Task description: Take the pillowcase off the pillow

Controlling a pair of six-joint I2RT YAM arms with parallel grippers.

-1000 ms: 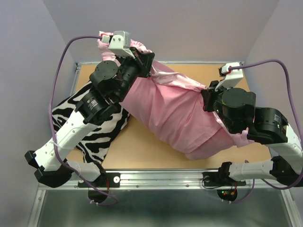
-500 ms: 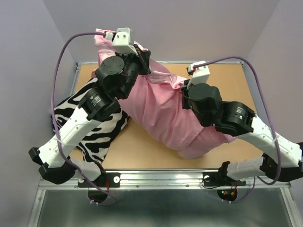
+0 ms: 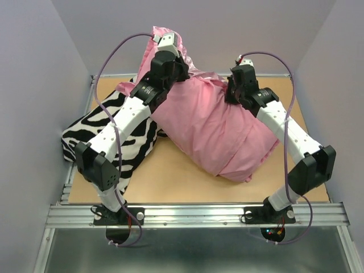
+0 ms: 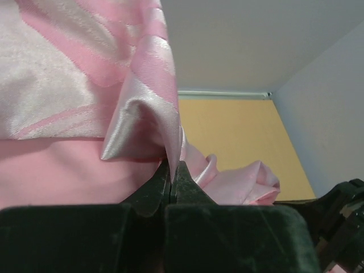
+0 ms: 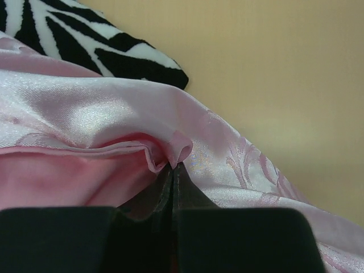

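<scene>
- L gripper (image 4: 172,170): jaws clenched on a satin fold of the pillowcase (image 3: 210,122). The fold stands directly above the jaw tips, w/ matte pink reverse spread to the left of them.
- R gripper (image 5: 172,169): jaws clamped on the hem edge of the same case. A small ruffle is seen just above the tips, and rose weave to the right of them.
- Pillow (image 3: 233,151): enclosed in the case, so its own surface is not seen. The plump bulk is laid on the table (image 3: 170,179), below and nearer than both jaw sets.
- Zebra pillow (image 3: 108,133): set on the table, left of and below the L jaws. A corner is seen past the pink fabric, up-left of the R jaws.
- Chg vs 0.5 s ago, L side: the arm is stretched out and the jaws are carried lower and farther back. The case mouth is brought down and back w/ them, against the rear wall.
- Chg vs 0.5 s ago, R side: the arm is unfolded from over the bulk and the jaws are placed at its far edge. More of the bulk is exposed to the top cam.
</scene>
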